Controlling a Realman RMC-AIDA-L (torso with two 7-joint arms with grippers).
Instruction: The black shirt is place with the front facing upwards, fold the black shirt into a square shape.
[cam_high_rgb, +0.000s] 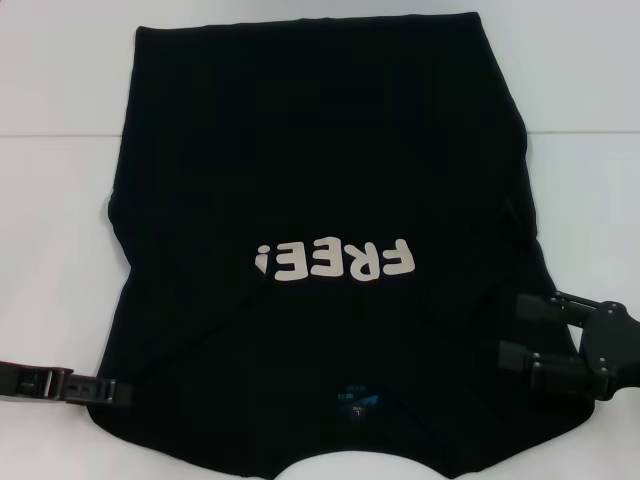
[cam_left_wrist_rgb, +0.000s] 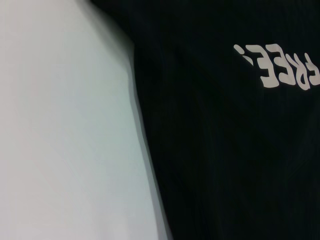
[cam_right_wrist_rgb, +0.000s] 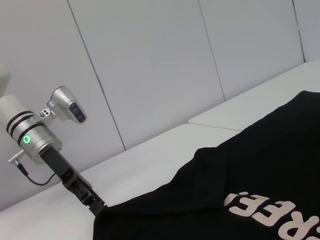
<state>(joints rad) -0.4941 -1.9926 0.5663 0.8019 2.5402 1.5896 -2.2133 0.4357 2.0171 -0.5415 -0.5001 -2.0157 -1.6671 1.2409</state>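
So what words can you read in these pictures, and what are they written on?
"FREE!" in cream block letters on the front of the black shirt, seen upside down from the head view.
The small blue neck label on the shirt carries tiny print, too small to read.
There is no other readable text.

Bare counter (cam_high_rgb: 60, 200) flanks the black shirt (cam_high_rgb: 320, 150) on both sides; each claw occupies a near corner.
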